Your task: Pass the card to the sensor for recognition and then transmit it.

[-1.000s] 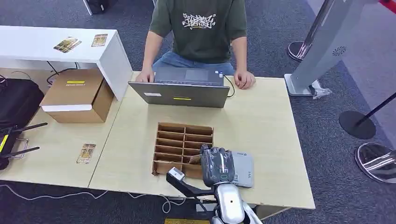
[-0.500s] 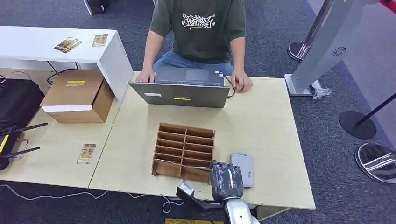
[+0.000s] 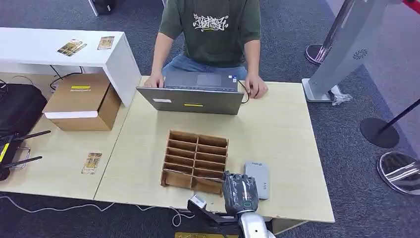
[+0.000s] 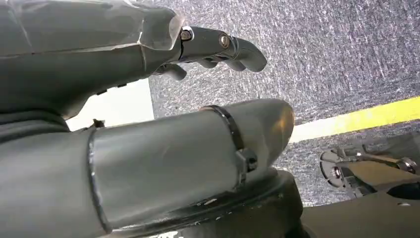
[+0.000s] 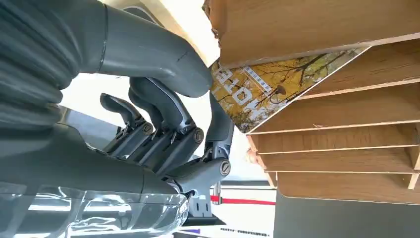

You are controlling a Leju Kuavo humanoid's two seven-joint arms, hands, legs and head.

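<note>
My right hand (image 3: 240,192) sits at the table's near edge, thumb and a finger pinching the card (image 5: 250,94), which is partly in the nearest slot of the wooden divider box (image 3: 194,161). I judge this the placing step. Next I must push the card in and let it go. My left hand (image 4: 148,99) hangs empty over the carpet, fingers loosely apart.
</note>
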